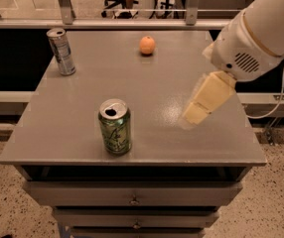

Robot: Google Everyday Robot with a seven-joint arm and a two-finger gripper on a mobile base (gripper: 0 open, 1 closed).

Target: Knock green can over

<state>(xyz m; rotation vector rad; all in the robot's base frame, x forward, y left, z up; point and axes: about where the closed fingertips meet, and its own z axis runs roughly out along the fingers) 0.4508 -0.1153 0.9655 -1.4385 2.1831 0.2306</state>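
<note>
The green can [114,128] stands upright near the front edge of the grey table top [82,98], left of centre. It has a green patterned body and a silver top with an open tab hole. My gripper [194,114] hangs from the white arm [253,38] that enters from the upper right. It is above the right part of the table, to the right of the green can, higher than it and well apart from it. It holds nothing that I can see.
A slimmer silver-grey can [61,51] stands upright at the table's back left corner. An orange [147,45] lies at the back centre. A railing runs behind the table, drawers sit below the top, and a cable hangs at the right.
</note>
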